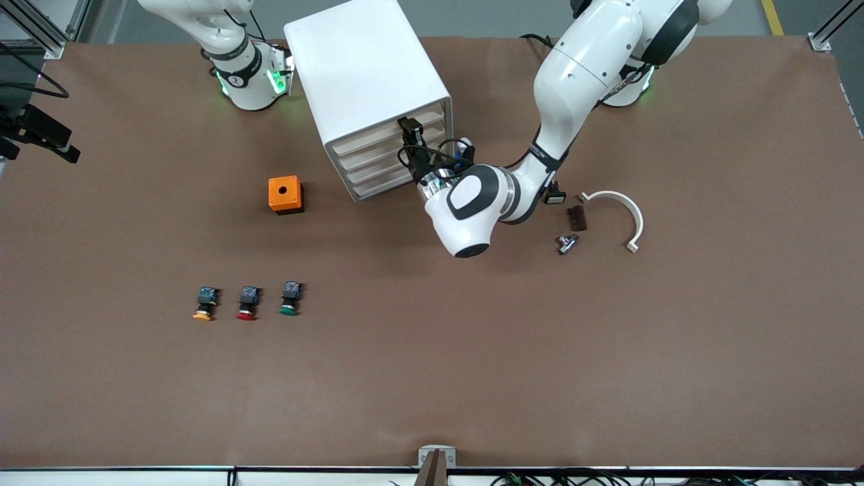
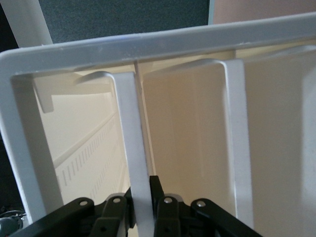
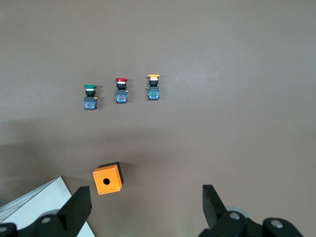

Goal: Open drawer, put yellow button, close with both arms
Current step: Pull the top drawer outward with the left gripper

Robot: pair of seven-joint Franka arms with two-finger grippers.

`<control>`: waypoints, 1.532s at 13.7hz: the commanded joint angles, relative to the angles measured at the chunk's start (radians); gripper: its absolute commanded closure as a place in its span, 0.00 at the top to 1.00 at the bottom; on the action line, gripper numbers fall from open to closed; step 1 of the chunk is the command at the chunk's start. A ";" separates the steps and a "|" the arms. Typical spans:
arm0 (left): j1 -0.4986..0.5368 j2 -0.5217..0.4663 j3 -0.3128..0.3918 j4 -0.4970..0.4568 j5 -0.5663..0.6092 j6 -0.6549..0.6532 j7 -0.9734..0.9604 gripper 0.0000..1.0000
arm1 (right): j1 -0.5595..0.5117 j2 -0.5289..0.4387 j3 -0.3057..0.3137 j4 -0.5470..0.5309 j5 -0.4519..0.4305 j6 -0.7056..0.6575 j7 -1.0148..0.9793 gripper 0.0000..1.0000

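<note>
**A:** From the front, what's there?

**B:** The left gripper (image 1: 410, 129) is at the face of the white cabinet (image 1: 368, 74), level with the top drawer (image 1: 378, 138), which looks not yet pulled out. The yellow button (image 1: 204, 304) lies on the table (image 1: 607, 351), well apart and nearer the camera, beside a red button (image 1: 248, 304) and a green button (image 1: 289, 299). An orange box (image 1: 285, 194) sits between them and the cabinet.

**A:** And the left wrist view?

**B:** The fingers (image 2: 156, 197) are pinched together on a thin upright white rib of the drawer (image 2: 136, 148) front — a narrow hold. If the pull isn't straight, I'd guess they slip off, or the light cabinet drags along.

**A:** The right wrist view?

**B:** The right gripper (image 3: 147, 203) waits high over the orange box (image 3: 108, 178), jaws spread wide. The yellow button (image 3: 153, 87) is at the end of the row — the red button (image 3: 121, 90) just beside it is the easy mistake.
</note>
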 commanded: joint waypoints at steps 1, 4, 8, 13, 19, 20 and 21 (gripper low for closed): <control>0.038 -0.003 0.005 0.011 -0.014 -0.028 0.002 0.10 | -0.005 -0.031 0.005 -0.028 -0.014 0.011 -0.008 1.00; 0.087 0.001 0.008 0.011 -0.010 -0.028 -0.006 0.10 | -0.005 -0.031 0.005 -0.028 -0.014 0.009 -0.008 1.00; 0.138 0.018 0.015 0.015 -0.014 -0.026 -0.004 0.12 | -0.005 -0.030 0.004 -0.028 -0.014 0.008 -0.008 1.00; 0.198 0.015 0.017 0.023 -0.013 -0.026 -0.004 0.12 | -0.004 -0.030 0.005 -0.027 -0.014 0.009 -0.010 1.00; 0.215 0.017 0.020 0.031 -0.013 -0.025 0.003 0.45 | -0.004 -0.030 0.005 -0.027 -0.014 0.008 -0.010 1.00; 0.215 0.017 0.020 0.038 -0.013 -0.025 0.029 0.64 | -0.004 -0.030 0.005 -0.027 -0.014 0.008 -0.010 1.00; 0.218 0.015 0.020 0.050 -0.013 -0.025 0.104 0.72 | -0.004 -0.028 0.005 -0.027 -0.014 0.008 -0.008 1.00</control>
